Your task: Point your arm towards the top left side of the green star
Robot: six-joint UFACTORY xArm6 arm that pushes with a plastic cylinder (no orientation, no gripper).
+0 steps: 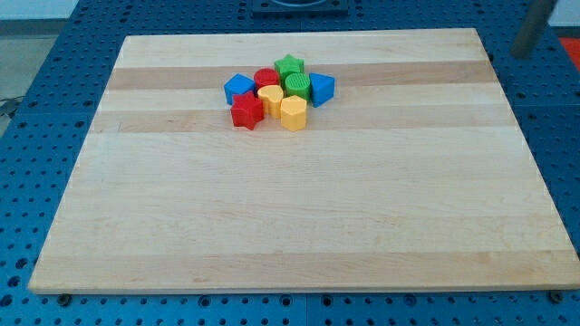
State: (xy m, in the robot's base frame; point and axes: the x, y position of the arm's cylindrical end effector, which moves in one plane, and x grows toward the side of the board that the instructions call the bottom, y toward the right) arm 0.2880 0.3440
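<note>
The green star [289,65] lies at the top of a tight cluster of blocks in the board's upper middle. Touching it or close below are a red cylinder [265,78], a green block [296,86], a blue block [239,88] on the left and a blue block [322,88] on the right. In front are a yellow hexagon [270,98], a yellow heart [292,113] and a red star [246,110]. My rod shows blurred at the view's top right; my tip [523,52] is beyond the board's top right corner, far right of the green star.
The wooden board [290,226] lies on a blue perforated table [27,136]. A dark object [299,4] sits at the view's top edge behind the board.
</note>
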